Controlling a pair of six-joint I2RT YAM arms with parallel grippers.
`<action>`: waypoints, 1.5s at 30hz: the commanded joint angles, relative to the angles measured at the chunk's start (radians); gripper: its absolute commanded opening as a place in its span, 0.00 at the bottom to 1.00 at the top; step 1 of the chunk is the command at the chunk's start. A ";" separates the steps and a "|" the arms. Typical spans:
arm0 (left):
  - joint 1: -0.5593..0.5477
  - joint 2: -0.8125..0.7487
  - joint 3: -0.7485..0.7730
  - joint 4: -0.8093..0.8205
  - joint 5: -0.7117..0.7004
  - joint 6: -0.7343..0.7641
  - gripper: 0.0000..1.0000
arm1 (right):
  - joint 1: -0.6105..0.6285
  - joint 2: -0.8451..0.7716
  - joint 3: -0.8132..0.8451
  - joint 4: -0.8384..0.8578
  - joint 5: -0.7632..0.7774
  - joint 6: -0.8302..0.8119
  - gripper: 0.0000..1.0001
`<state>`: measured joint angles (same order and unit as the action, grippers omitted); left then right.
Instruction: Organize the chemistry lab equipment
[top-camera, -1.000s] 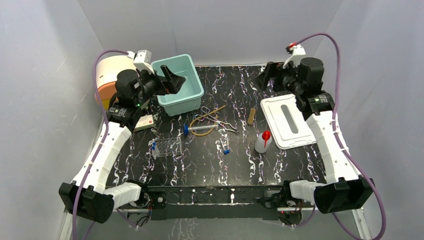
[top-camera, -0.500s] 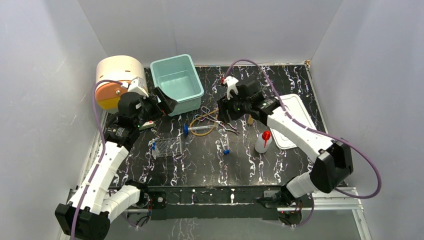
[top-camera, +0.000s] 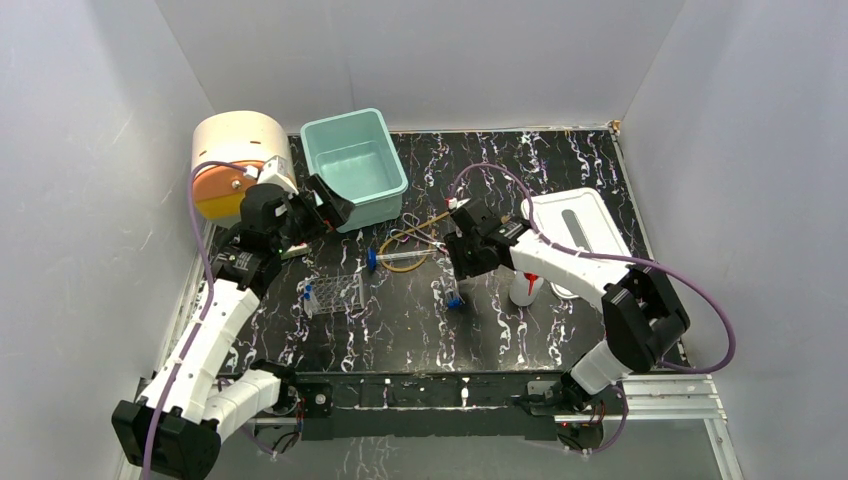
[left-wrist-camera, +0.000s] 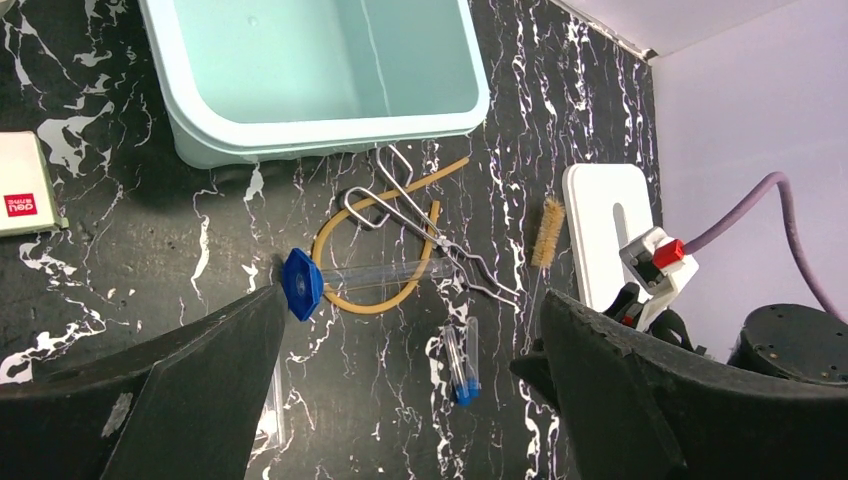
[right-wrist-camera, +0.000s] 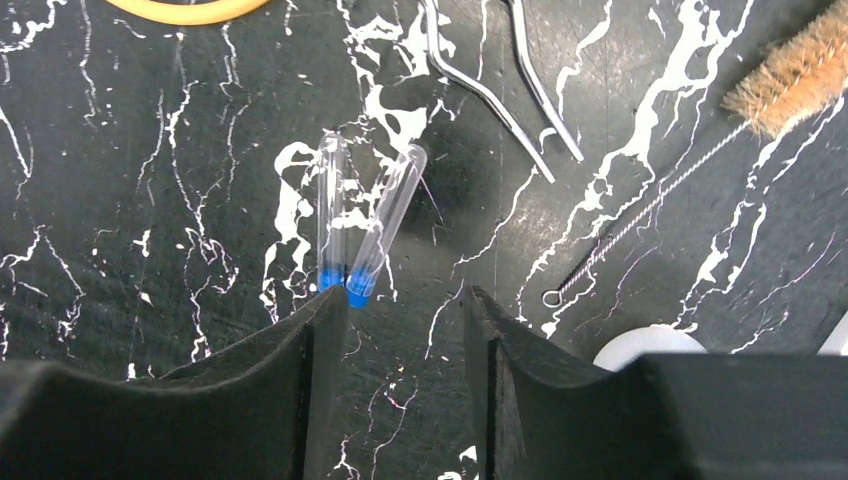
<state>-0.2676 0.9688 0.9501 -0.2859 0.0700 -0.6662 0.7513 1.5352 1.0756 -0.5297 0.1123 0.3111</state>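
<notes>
Two blue-capped vials (right-wrist-camera: 360, 225) lie side by side on the black marble table, also seen in the top view (top-camera: 452, 296). My right gripper (right-wrist-camera: 405, 296) is open and empty, low over the table, with its left fingertip just beside the vials' caps. My left gripper (left-wrist-camera: 412, 300) is open and empty, high above the syringe (left-wrist-camera: 370, 274) with blue end, the amber tubing loop (left-wrist-camera: 385, 298) and the metal tongs (left-wrist-camera: 425, 222). The clear rack (top-camera: 335, 293) stands left of centre. The squeeze bottle (top-camera: 525, 283) stands right of the right gripper (top-camera: 462, 266).
A teal bin (top-camera: 392, 190) stands at the back, with the cream-and-orange drum (top-camera: 235, 160) to its left. A white lid (top-camera: 580, 235) lies at the right under the right arm. A brush (right-wrist-camera: 790, 70) lies right of the tongs. A small white box (left-wrist-camera: 25, 185) lies left of the bin.
My right arm has swung from the back right corner to the table's middle and come down by the vials. My left gripper has drawn back from over the bin.
</notes>
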 joint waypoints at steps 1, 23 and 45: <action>0.003 0.002 -0.003 0.016 0.021 0.004 0.98 | 0.002 0.002 -0.021 0.018 0.031 0.092 0.51; 0.003 0.001 -0.004 0.001 0.019 0.033 0.98 | 0.012 0.216 0.070 0.071 0.040 0.111 0.49; 0.002 0.029 -0.015 0.031 0.030 -0.023 0.98 | 0.019 0.228 0.058 0.084 0.071 0.031 0.21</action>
<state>-0.2676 0.9943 0.9432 -0.2817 0.0856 -0.6621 0.7624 1.7737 1.1107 -0.4706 0.1543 0.3851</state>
